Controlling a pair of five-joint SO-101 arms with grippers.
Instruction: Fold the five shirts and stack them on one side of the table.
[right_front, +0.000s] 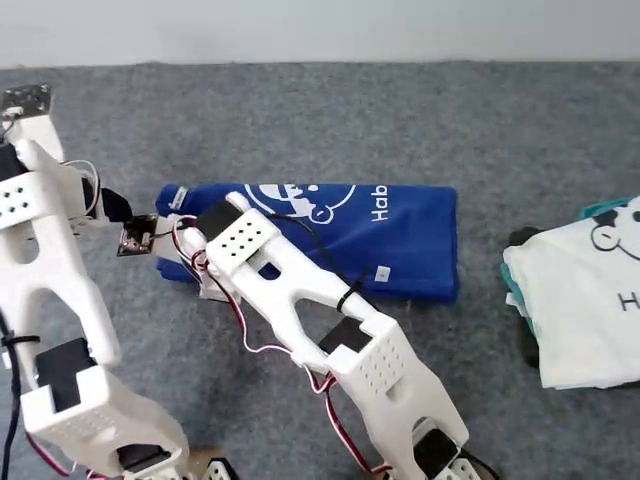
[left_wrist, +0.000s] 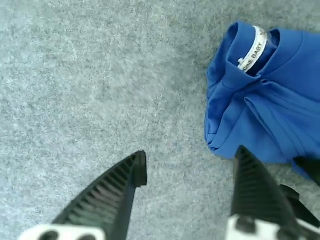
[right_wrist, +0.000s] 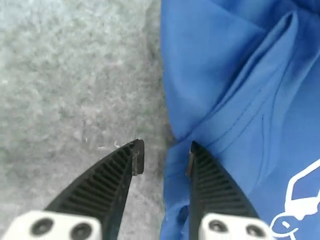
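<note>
The blue shirt (right_front: 400, 240) is laid flat in the middle of the desk (right_front: 350, 120). It has been folded into a long shape, with the neck end at the side away from the pile. It is judged to be half done: it is likely to need one more fold. After that it has to be put on the pile.

At one side of the desk a pile of folded shirts is seen. A white shirt (right_front: 590, 310) is on top. A bit of a teal shirt (right_front: 600, 210) and a bit of a black shirt (right_front: 522, 240) are seen under it. How many shirts are in the pile cannot be told, so it cannot be told how many are left to fold.

The shirts are laid right on the desk, not in any box.

The right gripper (right_wrist: 164, 155) is held open at the edge of the blue shirt, near the neck end. One finger is over the cloth and one is over the bare desk. Nothing is grasped by it.

The left gripper (left_wrist: 191, 157) is held wide open over the bare desk, just beside the neck end of the blue shirt. Nothing is held in it.
</note>
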